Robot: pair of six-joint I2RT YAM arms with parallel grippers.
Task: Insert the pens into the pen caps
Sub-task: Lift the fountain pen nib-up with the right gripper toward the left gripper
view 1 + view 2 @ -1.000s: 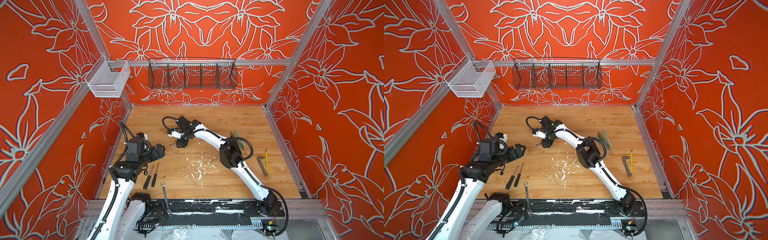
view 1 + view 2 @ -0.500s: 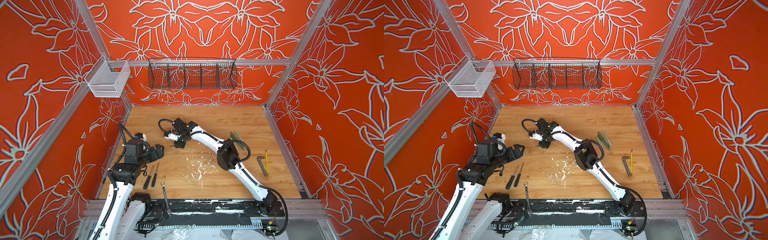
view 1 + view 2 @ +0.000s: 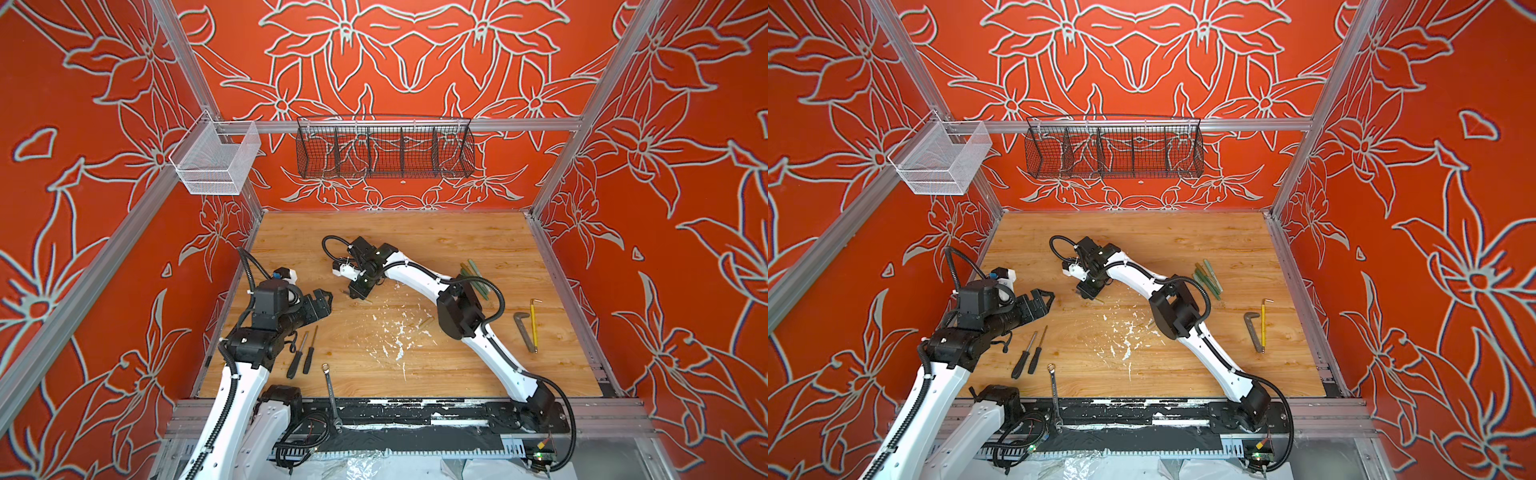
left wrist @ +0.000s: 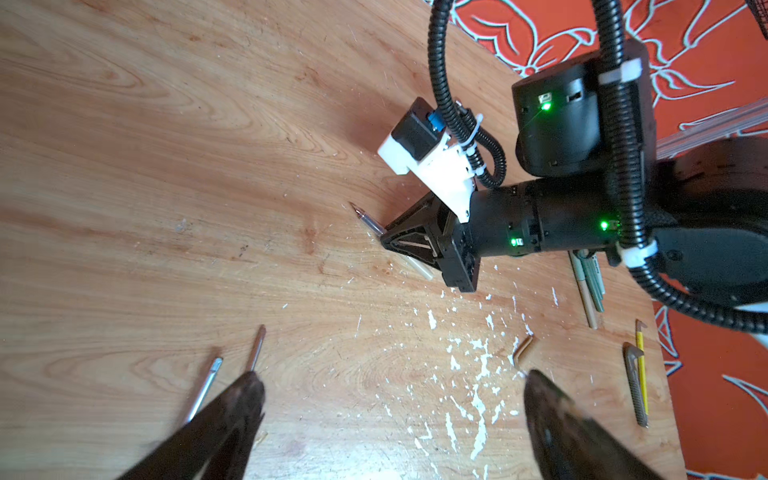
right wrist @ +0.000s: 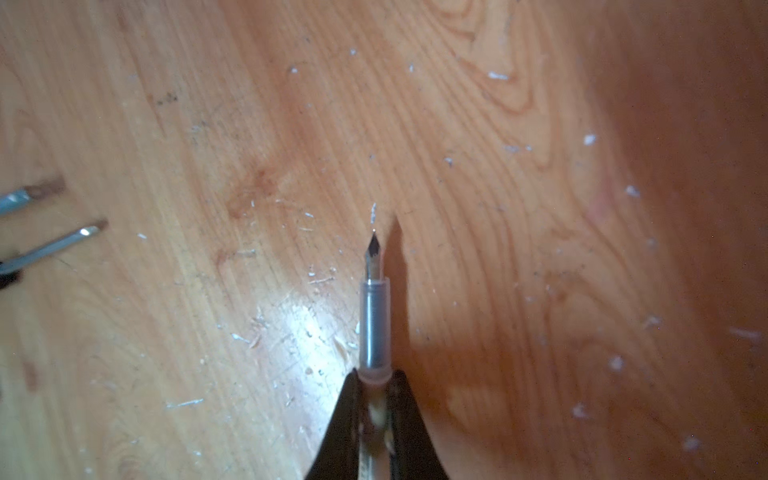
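Observation:
My right gripper [image 5: 376,384] is shut on a pen [image 5: 375,316] just behind its clear grey tip section. The tip points away from the jaws, low over the wood. In the left wrist view the pen's tip [image 4: 368,218] sticks out of one side of the right gripper [image 4: 399,239] and its beige barrel out of the other. In both top views the right gripper [image 3: 359,293] [image 3: 1088,293] is left of the table's centre. My left gripper [image 3: 322,301] [image 4: 392,386] hangs open and empty close by. More pens [image 3: 473,278] lie bunched at the right. A beige pen cap [image 3: 427,322] [image 4: 523,349] lies among the paint flecks.
Two black-handled screwdrivers [image 3: 301,353] and a silver wrench [image 3: 331,395] lie at the front left. A grey hex key [image 3: 524,330] and a yellow one [image 3: 533,324] lie at the right. White flecks [image 3: 395,336] cover the middle. A black wire basket [image 3: 384,151] and a white basket [image 3: 216,160] hang on the walls.
My right jaws have closed onto the pen, and the right wrist has shifted slightly. The left arm has stayed about where it was, still open.

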